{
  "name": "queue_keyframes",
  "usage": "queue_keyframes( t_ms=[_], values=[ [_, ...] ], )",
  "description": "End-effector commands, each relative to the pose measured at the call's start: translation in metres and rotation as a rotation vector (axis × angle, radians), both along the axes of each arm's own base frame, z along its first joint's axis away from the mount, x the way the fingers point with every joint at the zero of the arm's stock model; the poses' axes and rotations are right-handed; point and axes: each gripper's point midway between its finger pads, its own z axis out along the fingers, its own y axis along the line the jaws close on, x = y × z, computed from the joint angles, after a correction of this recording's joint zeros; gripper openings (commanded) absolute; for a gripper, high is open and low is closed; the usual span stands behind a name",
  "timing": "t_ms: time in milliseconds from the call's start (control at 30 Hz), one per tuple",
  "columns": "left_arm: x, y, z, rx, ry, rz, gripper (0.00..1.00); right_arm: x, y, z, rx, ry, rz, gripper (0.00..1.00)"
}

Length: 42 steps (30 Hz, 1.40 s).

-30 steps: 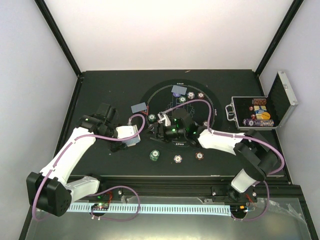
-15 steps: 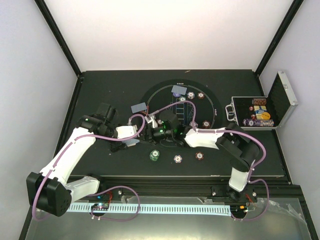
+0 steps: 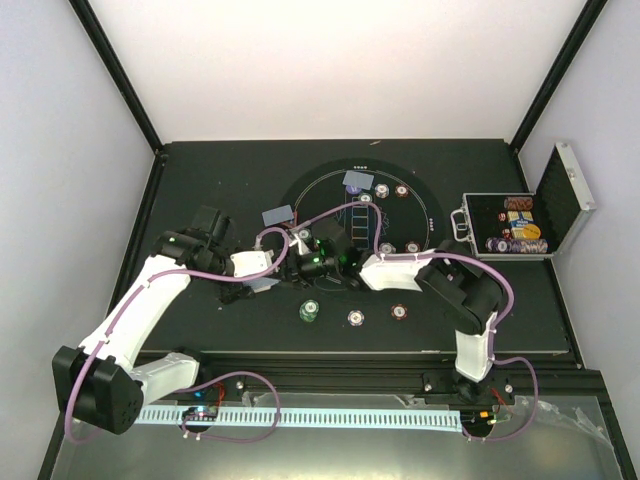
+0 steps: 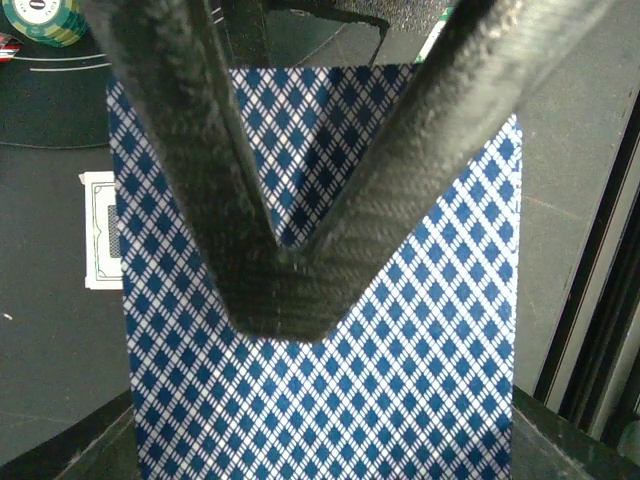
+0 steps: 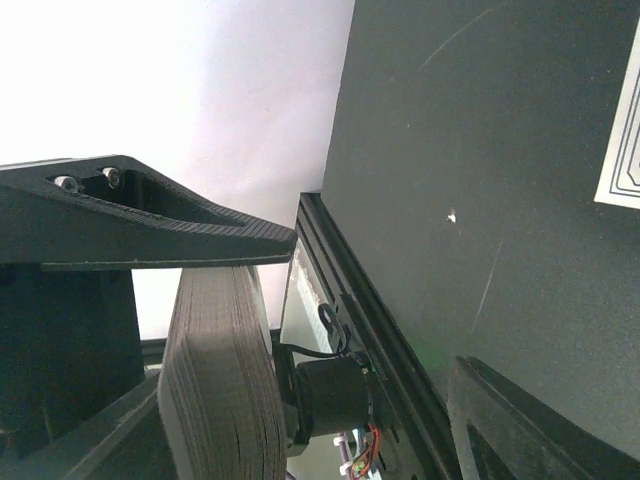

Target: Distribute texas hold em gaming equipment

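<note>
The left pincer (image 4: pixel 278 285) is clamped on a deck (image 4: pixel 400 390) of cards with blue diamond backs. Its two black fingers grip the deck's sides, and it holds the deck just off the mat's (image 3: pixel 415 215) left rim. The right pincer (image 3: pixel 292 266) reaches across the mat to the deck with its jaws apart. Its wrist view shows the deck's stacked edge with a clear gap to one finger (image 5: pixel 510 420). The step looks like drawing a card off the deck. To do it well, the right pincer should close on the top card's edge alone and slide it off flat, while the left grip stays firm so the stack does not fan or spill. Chips (image 3: pixel 386 247) lie on the mat, and three more sit just past its near rim. One card (image 3: pixel 278 215) lies off its far-left rim. An open case (image 3: pixel 566 195) stands to the mat's right. From above, both pincers' tips merge into one dark cluster, so whether the right pincer touches the deck cannot be told. A right pincer finger covers the middle of the deck, its lower end is cut off, and no card faces show.
</note>
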Motion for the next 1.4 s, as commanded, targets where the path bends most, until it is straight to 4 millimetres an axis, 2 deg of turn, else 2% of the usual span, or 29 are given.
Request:
queue_keyframes(
  t_ms=[0, 133, 233, 533, 1000, 1167, 1367],
  values=[
    [0.002, -0.001, 0.012, -0.018, -0.037, -0.008, 0.02, 0.007, -0.017, -0.016, -0.040, 0.003, -0.028, 0.67],
    [0.003, -0.001, 0.011, -0.016, -0.038, -0.007, 0.02, 0.009, -0.032, -0.020, -0.058, -0.002, -0.054, 0.60],
    [0.004, -0.002, 0.012, -0.019, -0.039, -0.007, 0.02, 0.008, -0.036, -0.015, -0.062, -0.018, -0.058, 0.53],
    [0.004, -0.002, 0.011, -0.018, -0.037, -0.005, 0.02, 0.009, -0.040, 0.012, -0.039, -0.069, -0.071, 0.23],
    [0.003, 0.000, 0.009, -0.007, -0.037, -0.003, 0.02, 0.015, -0.071, 0.012, -0.083, -0.091, -0.110, 0.13],
    [0.004, 0.001, 0.008, 0.000, -0.035, -0.003, 0.02, 0.025, -0.098, 0.008, -0.097, -0.085, -0.157, 0.07],
    [0.004, 0.002, 0.008, 0.008, -0.038, -0.001, 0.02, 0.054, -0.162, -0.012, -0.166, -0.076, -0.259, 0.04]
  ],
)
